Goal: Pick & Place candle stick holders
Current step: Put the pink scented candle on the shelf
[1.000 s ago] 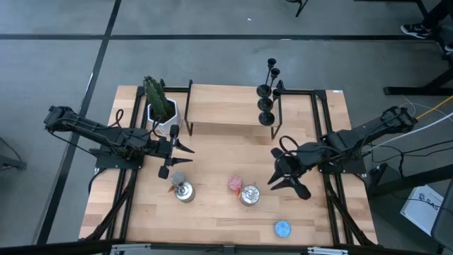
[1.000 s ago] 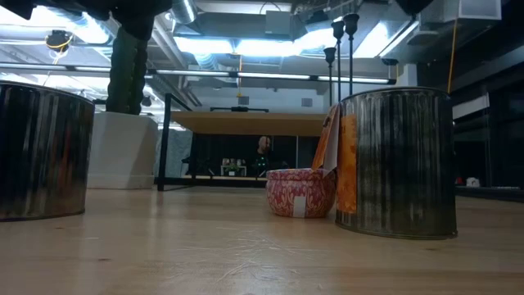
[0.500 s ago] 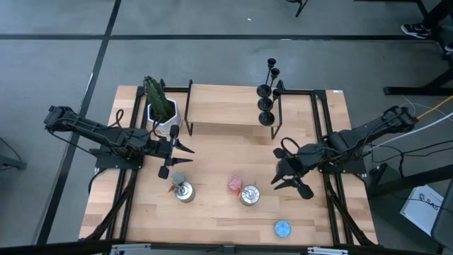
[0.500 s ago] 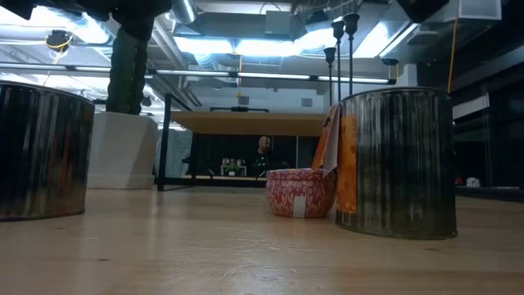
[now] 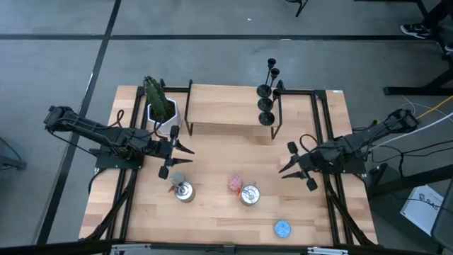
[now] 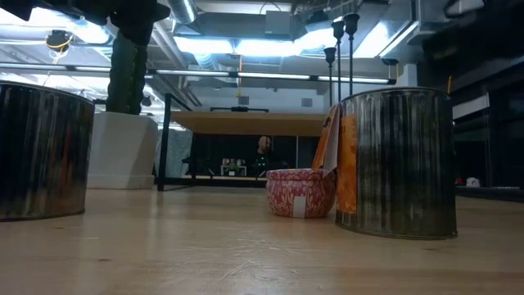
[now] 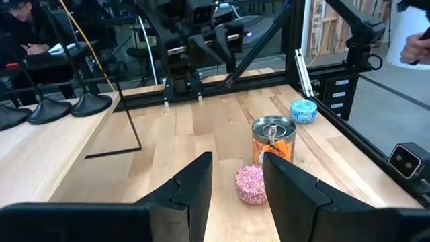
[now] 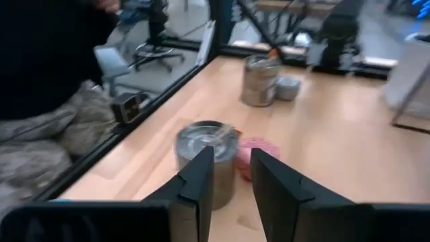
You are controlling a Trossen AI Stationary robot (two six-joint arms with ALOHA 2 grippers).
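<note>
Black candle stick holders [image 5: 267, 92] are standing in a row at the far right end of a raised wooden shelf [image 5: 223, 106], well apart from both arms. Seen from overhead, the left gripper [image 5: 177, 156] is hovering beside a white pot holding a cactus [image 5: 160, 106], and the right gripper [image 5: 296, 166] is hanging over the right side of the pale wooden surface [image 5: 212, 212]. Both sets of jaws are standing slightly apart, holding nothing.

Two silver tins [image 5: 185, 192] [image 5: 249, 195], a small pink tub [image 5: 235, 184] and a blue lid [image 5: 282, 228] are sitting along the near half of the surface. Only the overhead camera is showing both arms whole. From table height, the tins are looming large and the holders' thin stems [image 6: 342, 57] are rising behind the right tin. The left wrist camera is showing the holders' round bases [image 7: 60, 106] on the shelf. A person's dark sleeve [image 8: 47, 54] is appearing in both wrist cameras.
</note>
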